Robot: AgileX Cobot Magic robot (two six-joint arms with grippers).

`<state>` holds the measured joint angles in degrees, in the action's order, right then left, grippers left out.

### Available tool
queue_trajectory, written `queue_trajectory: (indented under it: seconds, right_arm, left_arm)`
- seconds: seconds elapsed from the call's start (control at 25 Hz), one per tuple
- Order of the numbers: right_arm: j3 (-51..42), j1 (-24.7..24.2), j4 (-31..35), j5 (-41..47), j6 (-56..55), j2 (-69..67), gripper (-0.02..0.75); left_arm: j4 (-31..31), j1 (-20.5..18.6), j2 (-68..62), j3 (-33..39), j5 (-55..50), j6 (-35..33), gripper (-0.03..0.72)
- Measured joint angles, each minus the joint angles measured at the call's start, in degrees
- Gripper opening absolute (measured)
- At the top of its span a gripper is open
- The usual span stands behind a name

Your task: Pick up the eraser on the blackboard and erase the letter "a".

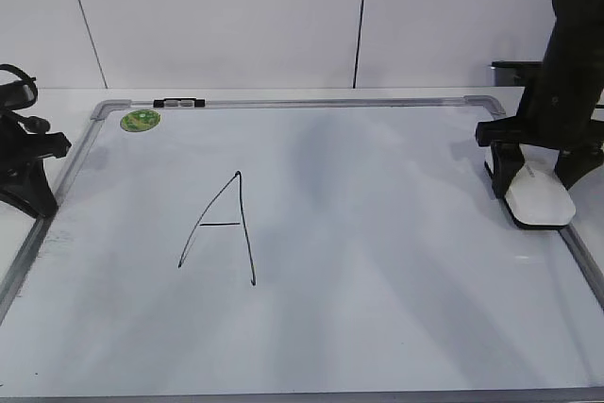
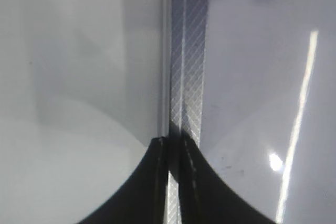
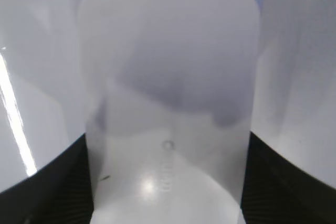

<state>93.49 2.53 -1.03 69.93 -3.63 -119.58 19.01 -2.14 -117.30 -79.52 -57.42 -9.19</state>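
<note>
The blackboard (image 1: 377,233) is a white dry-erase board with a grey frame that fills the table. The white eraser (image 1: 540,203) lies at its right edge. My right gripper (image 1: 534,181) has a black finger against each side of it. In the right wrist view the eraser (image 3: 168,93) fills the space between the fingers (image 3: 167,182). A large uppercase "A" (image 1: 222,228) is drawn left of centre. No small lowercase "a" shows. My left gripper (image 1: 42,200) is shut and empty at the board's left frame. The left wrist view shows its tips (image 2: 173,142) over the frame (image 2: 186,51).
A round green sticker (image 1: 140,120) sits in the board's far left corner. A small black-and-white marker (image 1: 179,102) lies on the top frame beside it. A white wall stands close behind the board.
</note>
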Motion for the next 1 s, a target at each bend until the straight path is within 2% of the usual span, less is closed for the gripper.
queue_trajectory:
  seconds: [1.0]
  right_arm:
    - [0.0,0.0,1.03,-0.73,0.0,-1.06,0.54]
  left_arm:
    - [0.0,0.0,0.0,0.0,0.0,0.0,0.017]
